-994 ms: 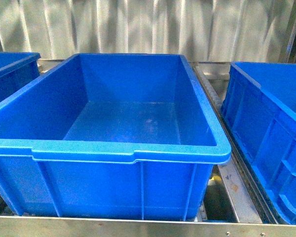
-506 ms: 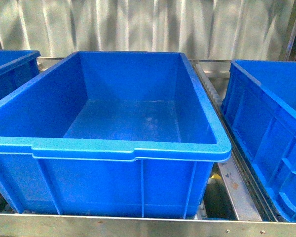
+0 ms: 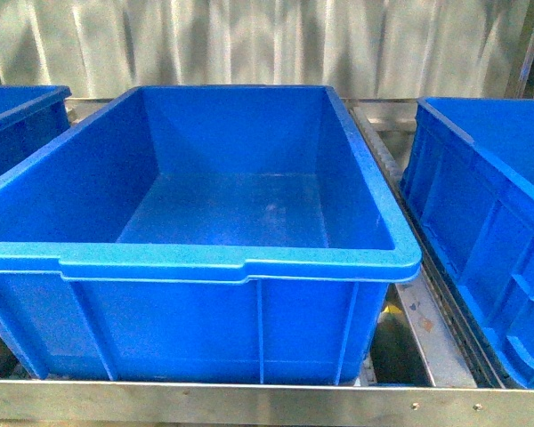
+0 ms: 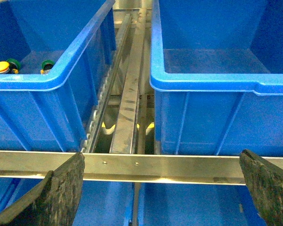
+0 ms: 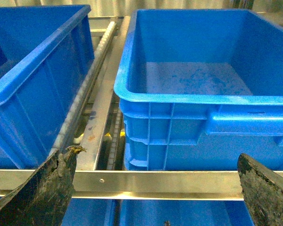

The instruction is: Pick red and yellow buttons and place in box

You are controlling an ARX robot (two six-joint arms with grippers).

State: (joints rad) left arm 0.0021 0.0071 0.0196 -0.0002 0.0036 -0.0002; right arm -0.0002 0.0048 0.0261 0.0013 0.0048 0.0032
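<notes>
Hanging just short of a steel rail (image 4: pixel 132 165), left end effector (image 4: pixel 161 157) has its dark fingers (image 4: pixel 56 193) spread wide with only air between them. Right end effector (image 5: pixel 156 155) is spread just as wide, gripping no object, fingers (image 5: pixel 42 193) ragged at the edges, another stretch of rail across its view. Past the rail, left wrist view shows left box (image 4: pixel 61 77) and middle box (image 4: pixel 203 82) side by side, with a roller track (image 4: pixel 101 108) and a flat steel strip running away between them. Yellow button (image 4: pixel 0 67) lies on the floor of left box, close behind its near wall. One green-capped switch (image 4: pixel 12 63) is right against it, a second green cap (image 4: pixel 47 64) a little apart, both partly hidden by the rim. Right wrist view has right box (image 5: pixel 188 96) ahead, floor scuffed pale, separated from middle box by more rollers. Front view: middle box fills the centre with a plain blue floor, the other two boxes cut off at either edge, no arm in view. Pale hanging curtain (image 3: pixel 249 44) at the very back
</notes>
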